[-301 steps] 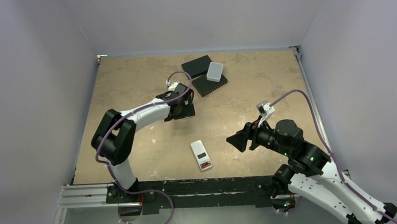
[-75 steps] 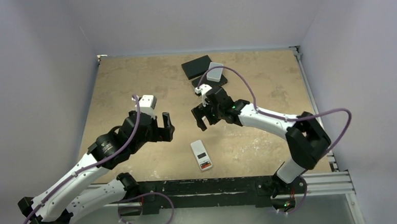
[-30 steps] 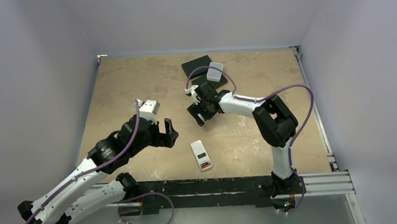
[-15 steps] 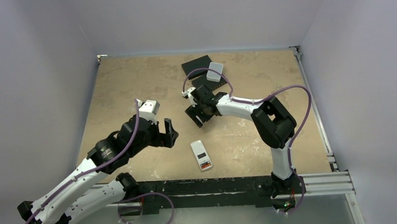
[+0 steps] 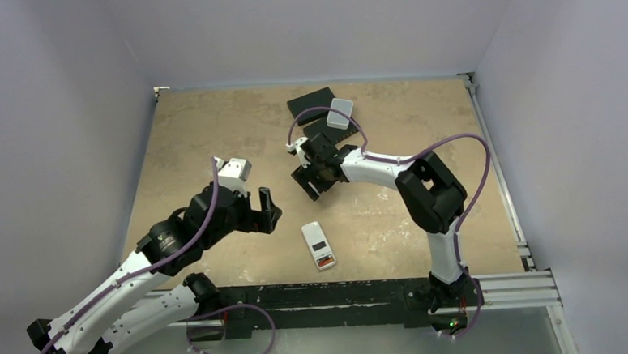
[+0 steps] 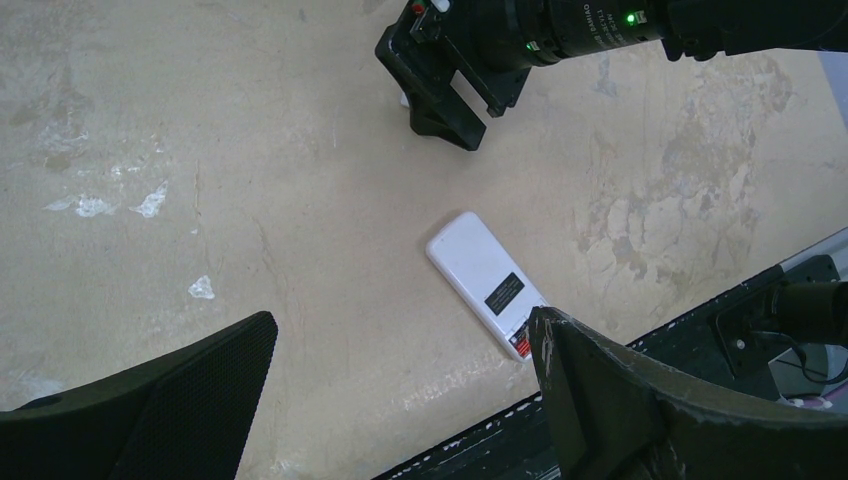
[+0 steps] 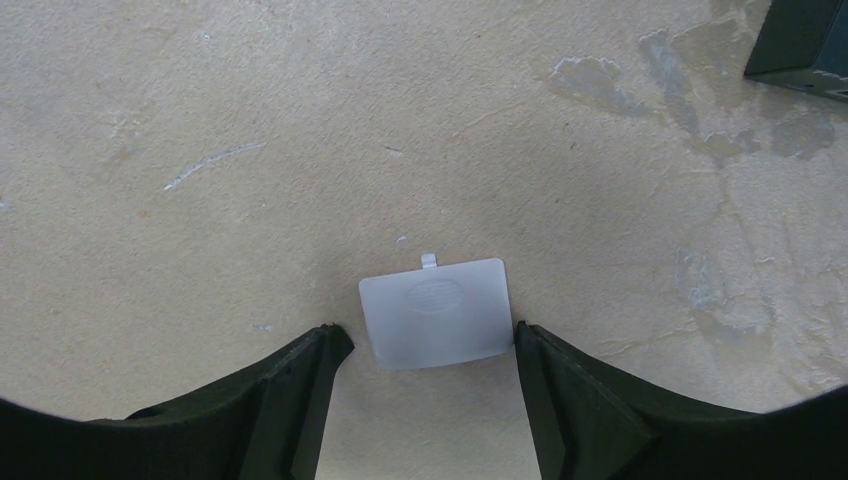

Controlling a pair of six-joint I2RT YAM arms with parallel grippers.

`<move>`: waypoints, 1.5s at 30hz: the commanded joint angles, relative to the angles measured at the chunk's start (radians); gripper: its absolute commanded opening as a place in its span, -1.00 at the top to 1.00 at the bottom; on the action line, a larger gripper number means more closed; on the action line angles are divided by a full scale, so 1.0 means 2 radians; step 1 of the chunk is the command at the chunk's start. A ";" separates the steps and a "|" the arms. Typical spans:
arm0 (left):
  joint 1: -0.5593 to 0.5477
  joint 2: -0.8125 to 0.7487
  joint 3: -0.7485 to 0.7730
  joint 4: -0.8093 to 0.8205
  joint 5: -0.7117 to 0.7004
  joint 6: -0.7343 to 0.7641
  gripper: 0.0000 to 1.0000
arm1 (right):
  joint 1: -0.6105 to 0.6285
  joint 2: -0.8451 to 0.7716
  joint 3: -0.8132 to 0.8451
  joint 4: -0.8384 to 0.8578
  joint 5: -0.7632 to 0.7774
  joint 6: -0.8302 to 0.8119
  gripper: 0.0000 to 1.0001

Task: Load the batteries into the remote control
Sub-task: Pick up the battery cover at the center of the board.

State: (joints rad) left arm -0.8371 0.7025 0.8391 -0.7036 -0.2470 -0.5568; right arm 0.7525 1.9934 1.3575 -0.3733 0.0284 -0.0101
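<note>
The remote control (image 5: pixel 318 246) lies flat near the table's front edge, white with a dark patch and a red end; it also shows in the left wrist view (image 6: pixel 487 283). Red batteries are in view in the remote's open end. My left gripper (image 5: pixel 265 208) hovers open left of the remote, nothing between its fingers (image 6: pixel 402 325). My right gripper (image 5: pixel 307 181) is low over the table's middle, its jaws standing open on either side of a small white cover plate (image 7: pixel 437 310). The right fingertip (image 7: pixel 530 345) touches the plate's edge; the left one stands a little apart.
Two flat black boxes (image 5: pixel 311 104) (image 5: pixel 334 134) and a pale grey rounded box (image 5: pixel 340 112) sit at the back centre, just behind my right gripper. A corner of a dark box (image 7: pixel 800 40) shows in the right wrist view. The black rail (image 5: pixel 325 294) borders the near edge.
My right gripper has come down and moved well left, and its jaws, open as wide as before, are now around the white cover plate. The left arm has risen and moved across; the remote has not moved.
</note>
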 commanded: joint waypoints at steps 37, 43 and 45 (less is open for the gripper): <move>0.004 -0.006 0.001 0.014 -0.002 0.003 -0.98 | 0.003 -0.044 -0.005 -0.041 0.018 0.031 0.21; 0.004 -0.004 0.000 0.014 -0.002 0.002 -0.98 | 0.008 -0.102 -0.039 -0.053 0.012 0.067 0.24; 0.004 -0.002 0.000 0.014 -0.003 0.002 -0.98 | 0.017 -0.121 -0.053 -0.059 0.014 0.079 0.24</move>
State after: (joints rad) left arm -0.8371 0.6971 0.8391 -0.7036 -0.2470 -0.5568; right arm 0.7567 1.8526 1.2903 -0.4614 0.0425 0.0795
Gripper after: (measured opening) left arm 0.987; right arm 0.557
